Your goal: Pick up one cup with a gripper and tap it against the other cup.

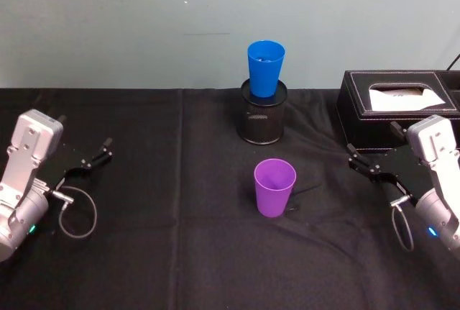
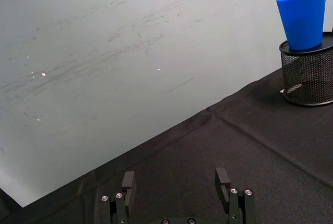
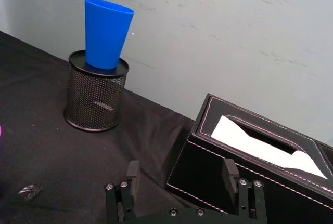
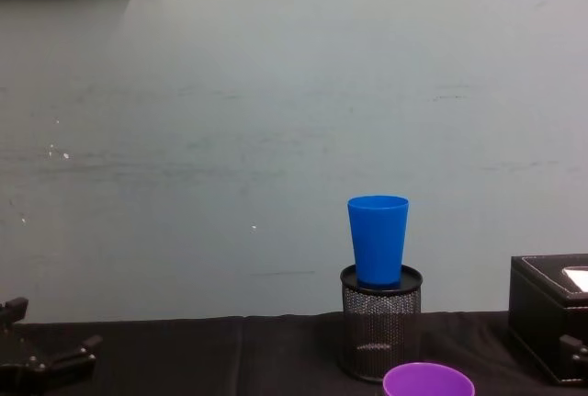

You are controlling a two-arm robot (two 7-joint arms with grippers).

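The tapered purple plastic tumbler point(image 1: 274, 186) stands upright on the counter point(image 1: 158, 260), near the bright blue plastic tumbler point(image 1: 265, 67) sitting on an upturned black mesh pen holder point(image 1: 263, 121). The left claw point(image 2: 175, 174) and right claw point(image 3: 181, 165) gape wide.

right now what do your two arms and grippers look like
The left arm and right arm are silver-grey with boxy wrist housings, each with a small glowing light and a looped grey cable. The left gripper and right gripper are black, with silver screws.
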